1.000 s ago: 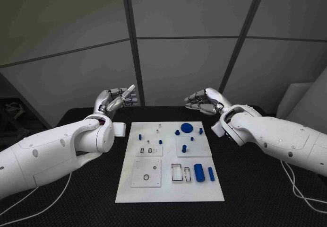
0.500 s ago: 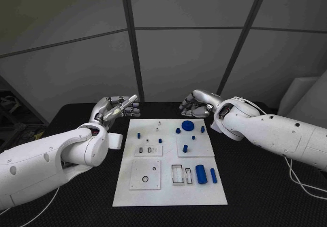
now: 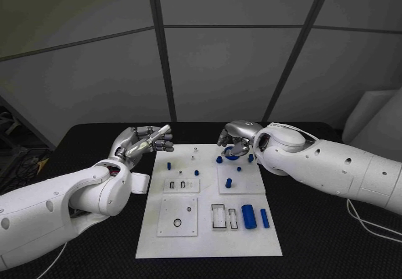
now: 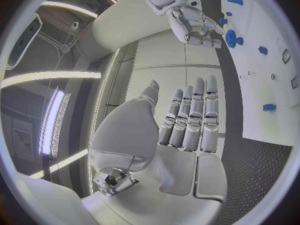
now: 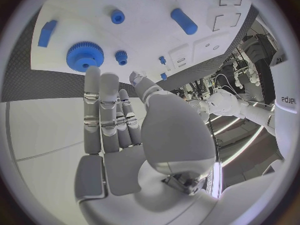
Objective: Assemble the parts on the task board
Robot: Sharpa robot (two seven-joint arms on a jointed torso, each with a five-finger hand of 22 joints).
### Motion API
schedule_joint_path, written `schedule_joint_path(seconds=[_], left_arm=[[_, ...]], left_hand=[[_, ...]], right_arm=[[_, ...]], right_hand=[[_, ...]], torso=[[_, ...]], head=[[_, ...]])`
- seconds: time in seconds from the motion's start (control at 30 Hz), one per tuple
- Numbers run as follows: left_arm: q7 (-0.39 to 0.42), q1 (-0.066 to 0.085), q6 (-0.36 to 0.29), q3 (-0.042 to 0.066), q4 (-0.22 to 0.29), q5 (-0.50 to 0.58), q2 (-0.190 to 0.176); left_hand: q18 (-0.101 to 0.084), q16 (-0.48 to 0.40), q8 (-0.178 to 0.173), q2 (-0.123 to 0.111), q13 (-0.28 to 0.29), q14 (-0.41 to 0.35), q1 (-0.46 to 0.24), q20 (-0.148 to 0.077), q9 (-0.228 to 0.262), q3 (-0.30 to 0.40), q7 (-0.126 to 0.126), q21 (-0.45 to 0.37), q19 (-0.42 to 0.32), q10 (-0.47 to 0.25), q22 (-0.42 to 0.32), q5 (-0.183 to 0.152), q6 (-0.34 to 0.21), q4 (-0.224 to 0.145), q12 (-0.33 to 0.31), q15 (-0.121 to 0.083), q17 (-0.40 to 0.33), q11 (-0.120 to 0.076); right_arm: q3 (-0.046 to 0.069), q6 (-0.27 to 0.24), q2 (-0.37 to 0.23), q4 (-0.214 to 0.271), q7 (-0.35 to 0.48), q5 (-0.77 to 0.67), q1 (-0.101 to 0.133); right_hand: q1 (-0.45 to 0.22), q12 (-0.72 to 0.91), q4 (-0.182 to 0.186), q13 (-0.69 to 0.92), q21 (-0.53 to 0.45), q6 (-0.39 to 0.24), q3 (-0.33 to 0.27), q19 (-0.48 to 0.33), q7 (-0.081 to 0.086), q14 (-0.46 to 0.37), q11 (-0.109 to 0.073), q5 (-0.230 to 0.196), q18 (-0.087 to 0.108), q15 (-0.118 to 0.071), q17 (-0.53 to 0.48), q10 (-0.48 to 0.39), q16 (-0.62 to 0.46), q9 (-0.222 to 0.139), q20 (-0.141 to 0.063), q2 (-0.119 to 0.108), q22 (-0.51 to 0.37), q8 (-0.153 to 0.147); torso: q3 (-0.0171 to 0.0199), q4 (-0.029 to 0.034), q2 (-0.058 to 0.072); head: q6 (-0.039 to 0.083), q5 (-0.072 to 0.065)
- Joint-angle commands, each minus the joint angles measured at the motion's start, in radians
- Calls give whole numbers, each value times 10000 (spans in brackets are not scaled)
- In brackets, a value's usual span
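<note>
Lowered since a second ago onto round blue toothed gear (image 3: 229,154) at board's twelve o'clock: right hand (image 3: 237,141), fingers apart, empty; left hand (image 3: 144,140) likewise apart, off white task board (image 3: 210,241).

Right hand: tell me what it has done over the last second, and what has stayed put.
The right hand came forward and down from beyond the task board to just above the blue gear, open, holding nothing. The left hand stays open beside the board's far corner; the parts lie unmoved.
</note>
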Motion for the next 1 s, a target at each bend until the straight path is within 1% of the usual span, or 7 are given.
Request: schedule_joint_path(seconds=[0.03, 0.17, 0.3, 0.47, 0.6, 0.83, 1.0], left_arm=[[-4, 9, 251, 8, 44, -114, 15], [-15, 7, 276, 8, 74, -114, 16], [-4, 5, 268, 8, 106, -114, 15], [27, 5, 250, 8, 131, -114, 28], [33, 4, 248, 8, 146, -114, 31], [30, 4, 256, 9, 126, -113, 31], [27, 4, 267, 9, 101, -113, 22]], left_hand=[[-116, -44, -45, -75, -20, 40, -51, 1, -20, -82, -15, 35, 83, 56, 18, -14, 68, 9, -75, -12, 23, 4], [-117, -65, -63, -73, -26, 35, -60, 1, -26, -97, -9, 40, 92, 50, 20, -13, 66, 8, -99, -9, 34, 9], [-119, -96, -91, -70, -35, 28, -81, 1, -37, -122, 6, 47, 103, 41, 22, -14, 60, 12, -136, -3, 53, 20], [-119, -99, -93, -69, -35, 29, -83, 1, -37, -124, 8, 48, 105, 42, 22, -13, 61, 13, -138, -2, 55, 20], [-119, -104, -96, -66, -36, 31, -86, 1, -38, -128, 11, 51, 108, 46, 23, -13, 65, 13, -142, -2, 59, 21], [-119, -104, -96, -66, -36, 31, -86, 1, -38, -128, 11, 51, 108, 46, 23, -13, 65, 13, -142, -2, 59, 21], [-119, -112, -103, -56, -37, 34, -91, 0, -40, -132, 18, 55, 116, 51, 25, -13, 70, 15, -151, -2, 68, 24]], right_arm=[[-4, 588, 69, -79, -419, -613, 31], [-38, 622, 170, -166, -398, -640, 32], [-76, 713, 309, -257, -346, -654, 32], [-116, 826, 470, -391, -251, -638, 30], [-152, 865, 556, -489, -193, -618, 29], [-215, 1018, 666, -623, -140, -615, 27], [-256, 1100, 681, -680, -138, -615, 27]], right_hand=[[24, 66, 92, 15, 109, -57, 0, -72, 4, 341, 22, -23, 190, 24, 246, -89, 242, 15, 23, -78, 75, -17], [40, 77, 130, 23, 206, -67, 5, -132, -29, 295, 26, -17, 190, 34, 383, -95, 382, 19, 34, -69, 144, -12], [57, 96, 161, 33, 353, -63, 25, -135, -43, 295, 25, 3, 177, 33, 665, -70, 650, 23, 41, -44, 294, -5], [114, 129, 220, 45, 1136, -11, 138, 99, -47, 364, 13, 132, 54, 16, 1529, 22, 1500, 37, 44, -7, 1253, 10], [132, 128, 276, 39, 1743, 38, 254, 261, -25, 390, 5, 191, -33, 15, 2158, 83, 2134, 44, 43, -17, 1975, 11], [165, 130, 325, 33, 2413, 107, 422, 463, 0, 399, -17, 255, -134, 16, 2745, 176, 2729, 52, 40, -12, 2810, 18], [174, 127, 356, 28, 2847, 178, 535, 616, 20, 427, -23, 279, -210, 7, 3171, 236, 3153, 62, 42, -15, 3369, 28]], torso=[[-13, 57, 87], [-12, 67, 100], [-11, 60, 107], [-11, 54, 119], [-9, 56, 129], [-7, 67, 144], [-3, 50, 148]], head=[[27, -23], [20, -11], [9, -5], [-4, 33], [-14, 29], [-48, 33], [-111, 52]])
